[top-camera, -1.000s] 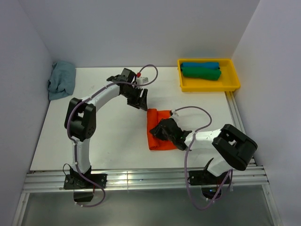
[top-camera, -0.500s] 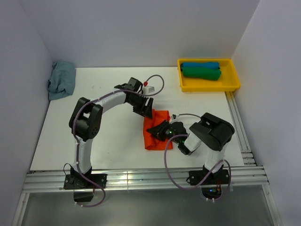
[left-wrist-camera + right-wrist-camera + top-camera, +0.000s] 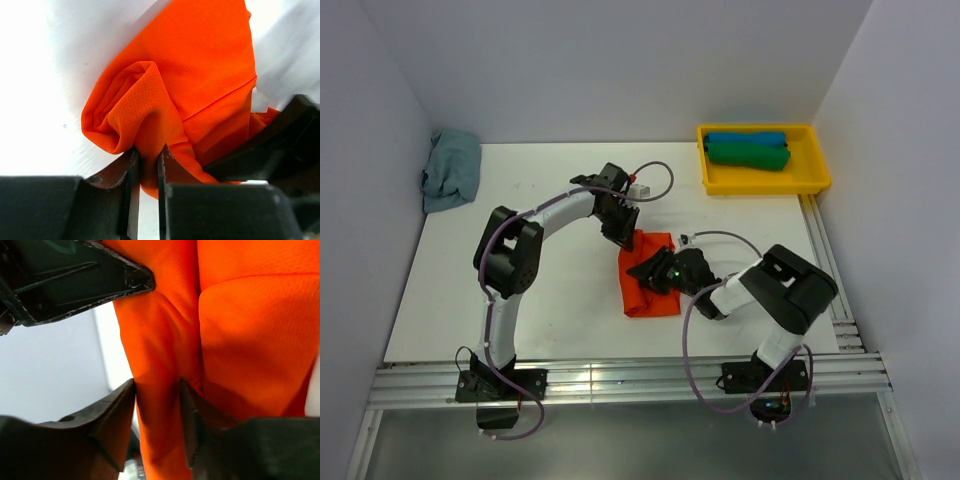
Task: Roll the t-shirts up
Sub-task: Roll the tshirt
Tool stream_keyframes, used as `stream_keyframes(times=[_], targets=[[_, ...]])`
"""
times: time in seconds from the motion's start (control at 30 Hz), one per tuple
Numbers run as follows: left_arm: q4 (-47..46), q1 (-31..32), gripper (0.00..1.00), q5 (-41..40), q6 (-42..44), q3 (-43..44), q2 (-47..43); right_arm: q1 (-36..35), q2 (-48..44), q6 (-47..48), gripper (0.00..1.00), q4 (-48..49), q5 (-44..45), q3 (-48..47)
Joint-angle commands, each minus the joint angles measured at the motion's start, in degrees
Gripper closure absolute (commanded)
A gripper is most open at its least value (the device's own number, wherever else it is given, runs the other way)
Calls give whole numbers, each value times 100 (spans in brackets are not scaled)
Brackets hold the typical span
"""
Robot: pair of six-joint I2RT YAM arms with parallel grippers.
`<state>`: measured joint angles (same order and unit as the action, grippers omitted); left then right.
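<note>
Your blue cotton roll (image 3: 745,138) and green cotton roll (image 3: 748,156) sit in the yellow plastic tray (image 3: 715,184), but the crumpled orange-red cotton t-shirt (image 3: 642,295) lies unrolled on the desk (image 3: 550,290) — left fingers (image 3: 131,172) pinching a fold, right fingers (image 3: 120,412) straddling one, grip unclear.

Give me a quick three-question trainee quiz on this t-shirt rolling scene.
1. True or false: the yellow tray holds a blue roll and a green roll.
2. The left claw pinches: A) the orange t-shirt, B) the tray rim, C) nothing?
3. Which table corner holds the crumpled teal cloth?
Key: 1 true; 2 A; 3 far left.
</note>
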<state>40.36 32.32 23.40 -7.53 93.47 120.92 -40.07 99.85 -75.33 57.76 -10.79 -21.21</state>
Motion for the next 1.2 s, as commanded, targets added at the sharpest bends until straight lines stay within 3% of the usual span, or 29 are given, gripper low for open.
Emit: stream_keyframes(times=[0.0,0.27,0.63,0.83,1.17], targets=[[437,38,95,-511,225,347,63,-149,-747,921,52,-2274,576,-453],[789,161,97,-916,269,531,256,-905,-1433,1776,41,-6158,2843,-2253],[1026,284,94,-1013,287,795,423,-1951,-469,2286,44,-7594,4549,-4091],[1053,310,93,-1013,305,813,441,-2092,147,2330,44,-8042,4726,-4654],[1123,302,82,-960,322,927,441,-2373,605,2032,46,-8465,4753,-4673]])
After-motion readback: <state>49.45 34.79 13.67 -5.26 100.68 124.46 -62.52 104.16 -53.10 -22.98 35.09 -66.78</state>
